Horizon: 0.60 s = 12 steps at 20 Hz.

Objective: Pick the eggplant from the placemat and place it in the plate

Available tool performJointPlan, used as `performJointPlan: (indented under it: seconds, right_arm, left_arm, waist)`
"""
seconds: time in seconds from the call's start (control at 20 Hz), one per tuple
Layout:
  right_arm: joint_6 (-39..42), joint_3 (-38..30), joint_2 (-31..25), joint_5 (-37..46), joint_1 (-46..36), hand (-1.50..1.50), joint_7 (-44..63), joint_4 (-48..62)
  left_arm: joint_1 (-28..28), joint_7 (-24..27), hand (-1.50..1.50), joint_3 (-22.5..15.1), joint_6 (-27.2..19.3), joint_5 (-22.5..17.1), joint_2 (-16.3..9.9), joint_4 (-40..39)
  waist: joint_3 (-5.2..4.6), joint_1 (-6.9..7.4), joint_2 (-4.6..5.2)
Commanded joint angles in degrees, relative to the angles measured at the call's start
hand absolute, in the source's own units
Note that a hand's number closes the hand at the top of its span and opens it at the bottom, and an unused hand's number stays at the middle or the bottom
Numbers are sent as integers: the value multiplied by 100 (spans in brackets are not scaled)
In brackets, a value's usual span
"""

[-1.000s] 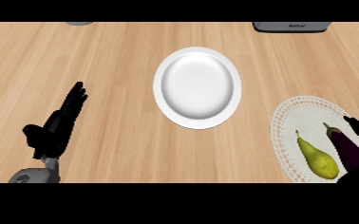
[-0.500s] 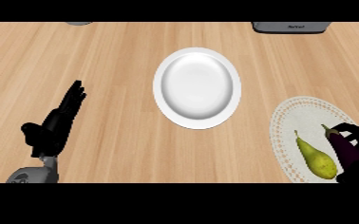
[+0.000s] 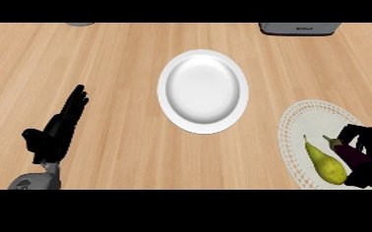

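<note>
1. A round white ceramic plate [image 3: 202,91] lies in the middle of a light wooden counter [image 3: 109,59]; every place below is given relative to this plate.
2. Below and to the right of the plate, at the view's edge, lies a pale round woven placemat [image 3: 305,123].
3. On the placemat, the dark purple eggplant [image 3: 351,153] lies just beside a yellow-green pear [image 3: 325,162], on the pear's far side from the plate.
4. The robot's black right hand [image 3: 356,136] is over the eggplant with fingers bent down around it; whether they have closed on it I cannot tell.
5. The black left hand [image 3: 56,132] rests far to the plate's lower left, fingers straight and apart, holding nothing.
6. To do this step well, the right hand should probably close on the eggplant alone, avoiding the pear, then lift clear before travelling up and left to the plate.
7. A grey appliance [image 3: 299,28] sits above and right of the plate.
</note>
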<state>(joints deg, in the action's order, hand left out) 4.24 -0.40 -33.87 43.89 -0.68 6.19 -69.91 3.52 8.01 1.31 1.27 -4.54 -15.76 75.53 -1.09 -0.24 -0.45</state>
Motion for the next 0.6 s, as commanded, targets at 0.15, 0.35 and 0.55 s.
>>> performJointPlan:
  seconds: [0.15,0.35,0.55]
  right_arm:
    - [-1334,-105,1352,395,1102,150,1848,-1497]
    - [-1883,283,2038,928,1733,150,2425,-2625]
    - [-2162,1076,2572,2034,2313,150,3209,-3938]
  left_arm:
    - [-199,-53,0,169,-145,-15,-31,-47]
    - [-256,-97,0,300,-126,-87,-153,67]
    - [-344,91,0,260,-38,-67,-134,16]
  waist:
    - [73,-495,-110]
    - [68,-537,-150]
    - [56,-365,-64]
